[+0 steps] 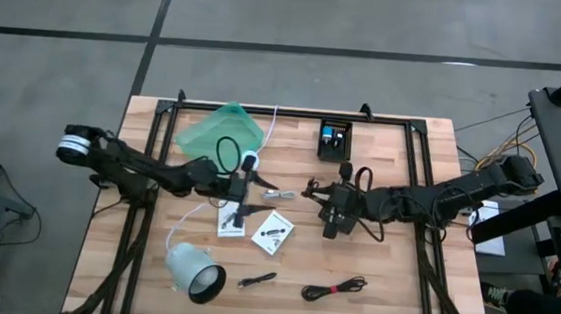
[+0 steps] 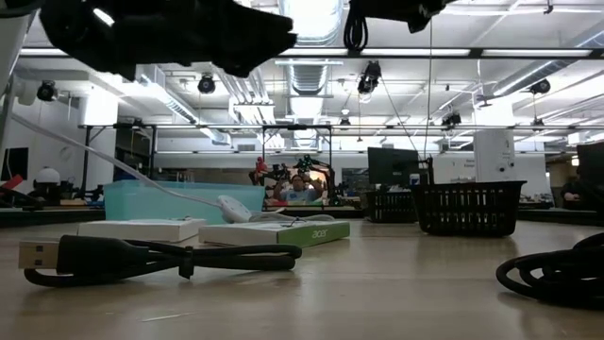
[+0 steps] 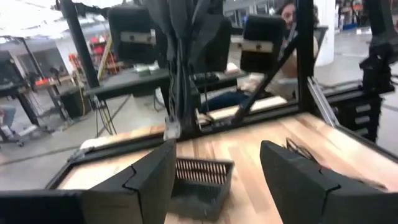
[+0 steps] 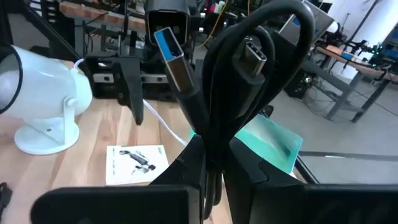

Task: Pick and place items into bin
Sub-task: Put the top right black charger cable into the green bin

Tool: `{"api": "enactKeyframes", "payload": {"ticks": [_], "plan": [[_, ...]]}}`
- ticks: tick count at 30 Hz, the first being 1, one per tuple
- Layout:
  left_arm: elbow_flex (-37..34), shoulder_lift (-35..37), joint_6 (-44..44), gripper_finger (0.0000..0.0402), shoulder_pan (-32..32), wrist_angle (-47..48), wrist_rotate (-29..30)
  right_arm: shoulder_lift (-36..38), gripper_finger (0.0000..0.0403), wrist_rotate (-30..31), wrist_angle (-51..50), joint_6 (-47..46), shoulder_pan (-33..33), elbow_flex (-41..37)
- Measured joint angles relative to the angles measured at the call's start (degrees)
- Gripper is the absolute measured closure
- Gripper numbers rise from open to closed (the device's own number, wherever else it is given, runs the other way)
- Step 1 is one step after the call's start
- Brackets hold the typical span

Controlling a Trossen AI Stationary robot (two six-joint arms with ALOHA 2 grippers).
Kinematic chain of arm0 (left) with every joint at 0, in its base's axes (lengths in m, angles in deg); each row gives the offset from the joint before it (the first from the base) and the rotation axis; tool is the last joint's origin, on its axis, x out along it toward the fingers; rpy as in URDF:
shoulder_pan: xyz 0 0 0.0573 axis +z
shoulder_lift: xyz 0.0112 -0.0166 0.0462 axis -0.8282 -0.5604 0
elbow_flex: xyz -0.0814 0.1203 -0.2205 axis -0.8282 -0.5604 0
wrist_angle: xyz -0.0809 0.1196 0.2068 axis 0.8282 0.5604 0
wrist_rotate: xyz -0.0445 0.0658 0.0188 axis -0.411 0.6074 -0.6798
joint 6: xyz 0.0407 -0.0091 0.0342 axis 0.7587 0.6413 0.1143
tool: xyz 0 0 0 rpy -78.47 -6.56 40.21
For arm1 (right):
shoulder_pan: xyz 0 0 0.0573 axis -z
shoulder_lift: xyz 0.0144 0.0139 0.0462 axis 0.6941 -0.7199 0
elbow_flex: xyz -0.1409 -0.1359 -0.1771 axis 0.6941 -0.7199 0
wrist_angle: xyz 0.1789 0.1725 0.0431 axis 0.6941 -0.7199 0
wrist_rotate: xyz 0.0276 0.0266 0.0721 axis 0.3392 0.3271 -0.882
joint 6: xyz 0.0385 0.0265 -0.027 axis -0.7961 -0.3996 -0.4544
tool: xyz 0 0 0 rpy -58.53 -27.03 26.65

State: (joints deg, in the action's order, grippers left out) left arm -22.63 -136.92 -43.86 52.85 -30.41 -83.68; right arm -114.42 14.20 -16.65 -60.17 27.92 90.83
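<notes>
Counted on the wooden table (image 1: 389,186): 2 white printed cards (image 1: 273,233) lying side by side near centre; 2 black cables on the near side, a short one (image 1: 258,279) and a coiled one (image 1: 334,290), well apart from each other; 1 white lamp (image 1: 194,272) near the left front edge; 1 small silver piece (image 1: 279,193) between the arms; 1 black mesh bin (image 1: 334,139) at the far edge; 1 green tray (image 1: 220,134) at the far left; right gripper (image 1: 333,218) mid-table, right of the cards, fingers clamped on a looped black USB cable (image 4: 239,93) with 2 plugs showing; left gripper (image 1: 242,186) above the cards, fingers spread apart and holding nothing; bare wood lies open along the right side and the front right corner.
</notes>
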Motion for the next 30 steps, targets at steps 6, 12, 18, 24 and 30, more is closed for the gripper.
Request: {"api": "enactKeyframes", "payload": {"ticks": [6, 12, 18, 24, 30], "plan": [[6.2, -7.3, 0.0, 0.0185, 0.3, -3.3, 0.0, 0.0, 0.038, -0.1, -0.2, -0.2, 0.0, 0.0], [13.3, -14.4, 0.0, 0.0185, 0.5, -2.4, -0.1, 0.0, 0.038, -0.1, -0.4, -0.4, 0.0, -0.1], [15.9, -16.4, 0.4, 0.0185, 0.6, -2.9, -0.1, 0.0, 0.038, -0.1, -0.8, -0.4, -0.1, -0.1], [16.8, -16.4, 0.1, 0.0186, 0.8, -2.8, -0.2, 0.0, 0.038, -0.1, -1.5, -1.5, -0.1, -0.1], [17.4, -16.4, 0.1, 0.021, 0.9, -2.7, -0.2, 0.0, 0.038, -0.1, -1.5, -1.5, -0.1, -0.1]]}}
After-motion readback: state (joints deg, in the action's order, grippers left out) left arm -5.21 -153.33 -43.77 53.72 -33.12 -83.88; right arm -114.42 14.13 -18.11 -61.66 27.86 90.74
